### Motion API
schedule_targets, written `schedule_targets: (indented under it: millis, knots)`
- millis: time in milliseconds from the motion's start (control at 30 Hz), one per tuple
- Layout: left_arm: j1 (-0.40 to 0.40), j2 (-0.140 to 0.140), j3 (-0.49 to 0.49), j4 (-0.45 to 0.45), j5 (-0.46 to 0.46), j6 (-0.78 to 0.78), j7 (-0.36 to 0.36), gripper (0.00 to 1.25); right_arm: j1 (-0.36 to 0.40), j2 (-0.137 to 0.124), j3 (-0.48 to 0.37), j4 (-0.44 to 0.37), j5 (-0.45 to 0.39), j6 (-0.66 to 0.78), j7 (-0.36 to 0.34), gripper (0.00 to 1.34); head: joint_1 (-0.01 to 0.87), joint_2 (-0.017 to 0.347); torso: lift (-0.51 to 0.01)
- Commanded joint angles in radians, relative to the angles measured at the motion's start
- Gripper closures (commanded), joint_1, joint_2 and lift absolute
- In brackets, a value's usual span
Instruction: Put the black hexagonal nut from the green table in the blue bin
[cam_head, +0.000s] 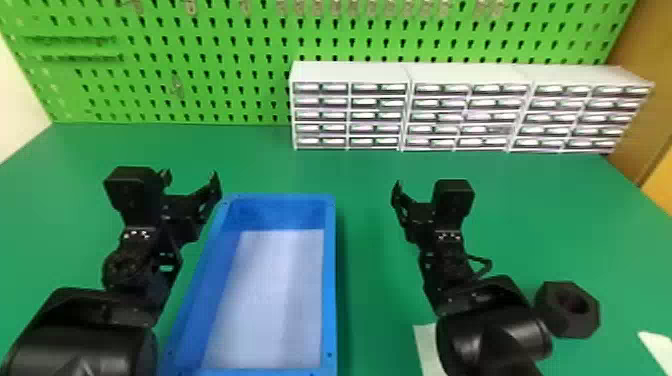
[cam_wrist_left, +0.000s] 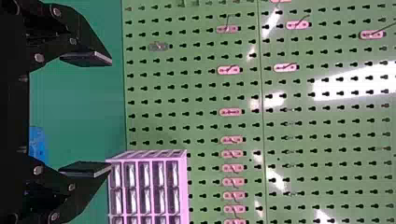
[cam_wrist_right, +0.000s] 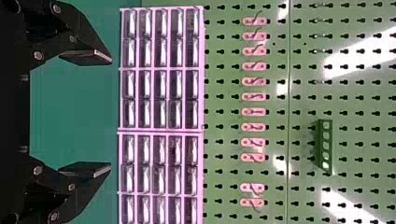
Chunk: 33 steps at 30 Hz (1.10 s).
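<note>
The black hexagonal nut (cam_head: 568, 309) lies on the green table (cam_head: 370, 280) at the right, beside the right forearm, its hole facing up. The blue bin (cam_head: 330, 280) stands between the arms with a bare pale floor; a bit of the bin (cam_wrist_left: 38, 142) also shows in the left wrist view. Left of the bin's far left corner is my left gripper (cam_head: 192, 180); its fingers are wide apart in the wrist view, the left gripper (cam_wrist_left: 109, 114) holding nothing. To the bin's right, my right gripper (cam_head: 415, 190) is open too, and the right gripper (cam_wrist_right: 111, 114) is empty between its fingers.
White drawer cabinets (cam_head: 350, 107) stand at the back right against a green pegboard (cam_head: 200, 45). A pale sheet (cam_head: 427, 345) lies partly under the right forearm, and another pale piece (cam_head: 657, 347) is at the right front edge.
</note>
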Motion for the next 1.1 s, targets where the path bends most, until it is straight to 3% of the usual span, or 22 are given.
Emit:
schedule_targets:
  millis: [0, 667, 1067]
  knots:
    - [-0.001, 0.000, 0.000, 0.001, 0.000, 0.000, 0.000, 0.45, 0.000, -0.001, 0.001, 0.000, 0.000, 0.001, 0.000, 0.46, 0.686, 0.052, -0.097]
    - [0.002, 0.000, 0.000, 0.001, 0.003, 0.000, 0.000, 0.45, 0.000, -0.004, -0.010, -0.014, 0.000, 0.015, 0.000, 0.46, 0.686, 0.052, -0.097]
    - [0.003, 0.000, 0.002, -0.001, 0.003, 0.000, 0.000, 0.45, 0.015, -0.004, -0.117, -0.043, 0.032, 0.023, 0.002, 0.46, 0.686, 0.052, -0.097]
